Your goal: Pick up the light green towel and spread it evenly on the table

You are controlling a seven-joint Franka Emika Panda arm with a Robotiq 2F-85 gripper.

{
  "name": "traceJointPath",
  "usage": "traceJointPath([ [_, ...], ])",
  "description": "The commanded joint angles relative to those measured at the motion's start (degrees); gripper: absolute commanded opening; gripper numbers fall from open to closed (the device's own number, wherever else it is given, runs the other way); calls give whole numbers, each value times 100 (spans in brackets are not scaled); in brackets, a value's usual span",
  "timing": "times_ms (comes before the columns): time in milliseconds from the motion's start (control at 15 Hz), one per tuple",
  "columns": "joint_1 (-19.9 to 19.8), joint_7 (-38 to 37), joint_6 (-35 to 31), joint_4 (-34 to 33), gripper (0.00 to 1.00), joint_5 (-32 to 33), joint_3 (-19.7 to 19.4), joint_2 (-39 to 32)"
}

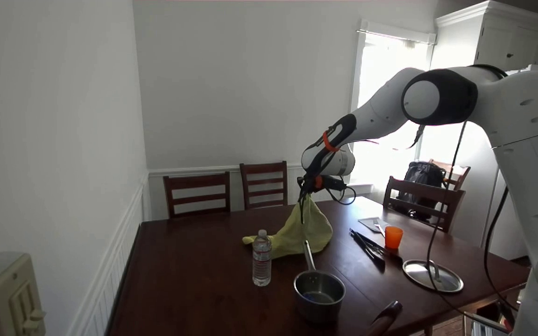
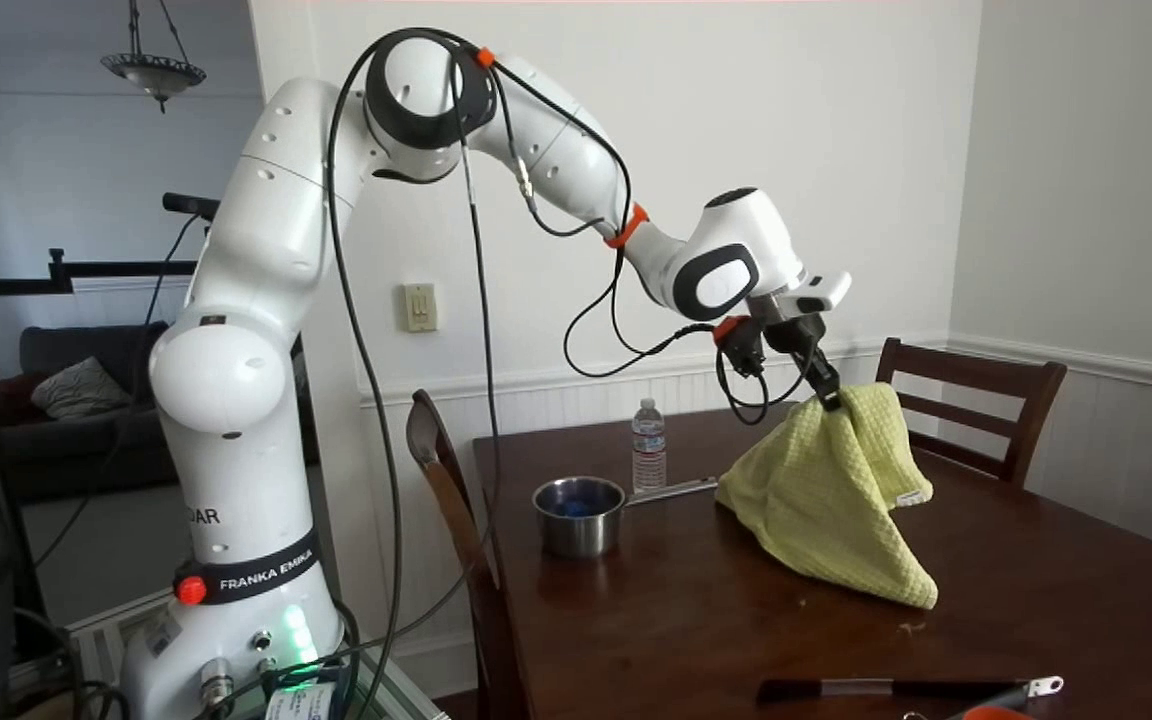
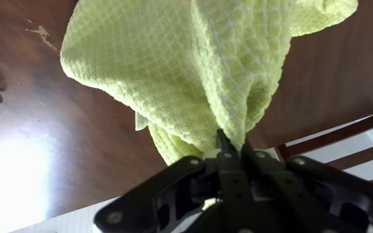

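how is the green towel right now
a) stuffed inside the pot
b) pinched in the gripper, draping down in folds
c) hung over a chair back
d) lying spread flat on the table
b: the gripper is shut on the light green towel, which drapes down from it in folds, as both exterior views show.

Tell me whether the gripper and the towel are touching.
Touching. The wrist view shows it plainly: the gripper is shut on the towel, pinching a gathered fold of it.
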State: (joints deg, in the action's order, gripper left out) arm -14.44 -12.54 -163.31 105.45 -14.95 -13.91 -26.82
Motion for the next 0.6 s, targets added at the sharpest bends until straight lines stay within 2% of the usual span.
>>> traceJointPath([
  [0,262,-277,403,80,1,710,-531,95],
  [333,836,-1147,926,332,1,1898,-1515,284],
  [533,1049,-1648,1367,301,1,2390,-1797,286],
])
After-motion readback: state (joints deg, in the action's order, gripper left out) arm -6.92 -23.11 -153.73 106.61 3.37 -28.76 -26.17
